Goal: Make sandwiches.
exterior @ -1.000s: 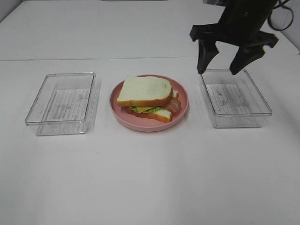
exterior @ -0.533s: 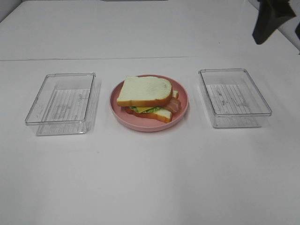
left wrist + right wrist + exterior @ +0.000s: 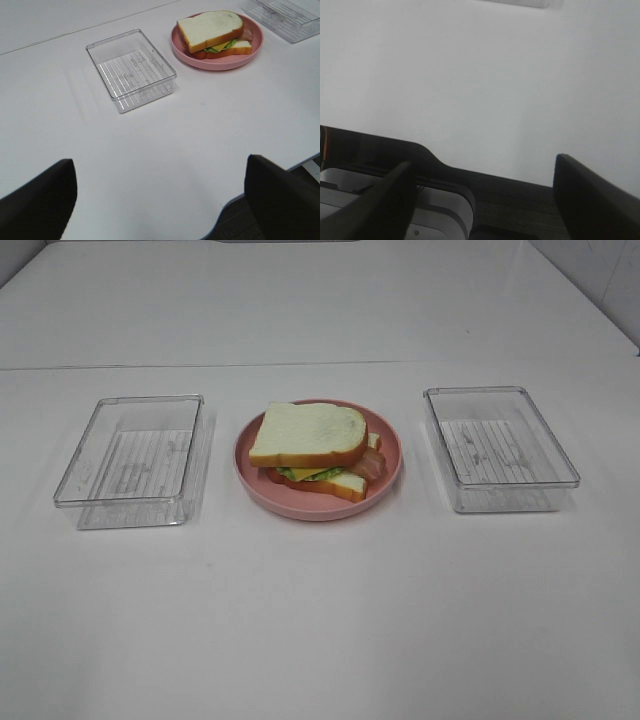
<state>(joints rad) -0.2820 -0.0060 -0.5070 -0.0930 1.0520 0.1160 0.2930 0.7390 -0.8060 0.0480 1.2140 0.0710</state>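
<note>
We found the sandwich [image 3: 318, 452] fully stacked on the round pink plate [image 3: 390, 475], which sat on the white table [image 3: 320, 620] between two clear plastic trays. The top bread slice [image 3: 308, 433] lay over the rest, a little askew, so that the bottom slice [image 3: 345, 485] stuck out toward the near right edge of the plate. Between them we could make out a sliver of yellow cheese [image 3: 318, 474], a bit of green lettuce [image 3: 292, 473] and the end of a reddish-brown bacon strip [image 3: 372, 465] showing at the right side.

The left tray [image 3: 130, 462] and the right tray [image 3: 500, 448] both looked bare inside, apart from the ribbed pattern on their floors. We judged that every filling had been used and that the build was finished, with nothing left to add as far as these views showed.

Neither arm appeared in the high view. From the left wrist camera we saw the left gripper [image 3: 160, 200] with its dark fingers spread wide apart, holding nothing, hanging above the near table edge and well apart from the plate. The right gripper [image 3: 485, 200] likewise had its fingers wide apart and held nothing, looking down past the table edge, with the sandwich out of its sight.
</note>
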